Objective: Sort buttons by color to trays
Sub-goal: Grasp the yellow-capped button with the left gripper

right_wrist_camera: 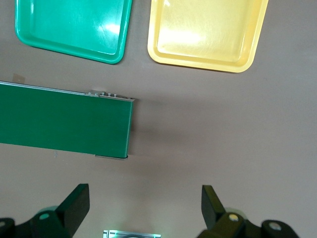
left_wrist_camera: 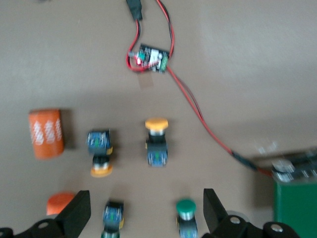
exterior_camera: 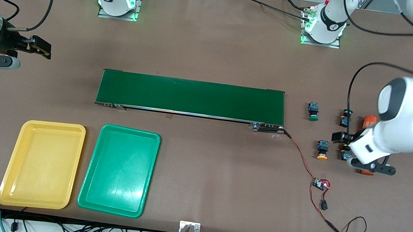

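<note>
L gripper [exterior_camera: 372, 168] over button cluster at L arm's end; yellow-cap button [exterior_camera: 322, 149] and green-cap button [exterior_camera: 313, 111] just beside it, toward conveyor [exterior_camera: 192, 97]. R gripper [exterior_camera: 39, 49] well apart, trays [exterior_camera: 46, 125] nearer camera.

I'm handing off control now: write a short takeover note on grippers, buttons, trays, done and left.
Left gripper: open, holds nothing, over the buttons at the left arm's end of the table.
Right gripper: open, holds nothing, waiting over bare table at the right arm's end.
Two green-capped push buttons and two yellow-orange-capped ones lie by the dark green conveyor belt.
Yellow plastic tray and green plastic tray: no buttons inside.
Done: nothing sorted. Left: all four.
</note>
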Controlling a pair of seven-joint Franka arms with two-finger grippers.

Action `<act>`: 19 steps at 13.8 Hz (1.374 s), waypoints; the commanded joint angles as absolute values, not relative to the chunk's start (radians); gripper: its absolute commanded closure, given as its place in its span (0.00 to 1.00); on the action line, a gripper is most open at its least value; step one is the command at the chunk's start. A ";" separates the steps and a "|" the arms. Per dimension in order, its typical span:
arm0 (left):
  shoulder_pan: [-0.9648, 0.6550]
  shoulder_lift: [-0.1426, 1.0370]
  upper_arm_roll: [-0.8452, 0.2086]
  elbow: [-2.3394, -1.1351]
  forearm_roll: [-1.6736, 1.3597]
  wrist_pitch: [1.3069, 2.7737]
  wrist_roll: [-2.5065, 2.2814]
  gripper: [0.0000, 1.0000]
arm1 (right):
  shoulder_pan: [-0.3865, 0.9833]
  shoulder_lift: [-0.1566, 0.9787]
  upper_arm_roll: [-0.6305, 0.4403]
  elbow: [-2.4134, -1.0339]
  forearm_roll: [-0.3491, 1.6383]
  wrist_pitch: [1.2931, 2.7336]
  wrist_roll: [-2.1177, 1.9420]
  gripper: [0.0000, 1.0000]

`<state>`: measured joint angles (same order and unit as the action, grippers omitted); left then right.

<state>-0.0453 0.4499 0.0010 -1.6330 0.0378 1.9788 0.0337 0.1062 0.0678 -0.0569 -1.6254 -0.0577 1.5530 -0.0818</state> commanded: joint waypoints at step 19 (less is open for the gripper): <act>-0.026 0.359 -0.156 -1.985 0.034 2.300 -0.049 0.82 | 0.189 0.078 -0.054 -1.624 -0.144 1.545 -0.086 0.00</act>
<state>-0.0258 0.4332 -0.0688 -1.9837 0.0376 2.4038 0.0147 0.1851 0.0755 -0.0528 -1.6271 -0.1272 1.5528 -0.0834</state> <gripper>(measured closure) 0.590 0.000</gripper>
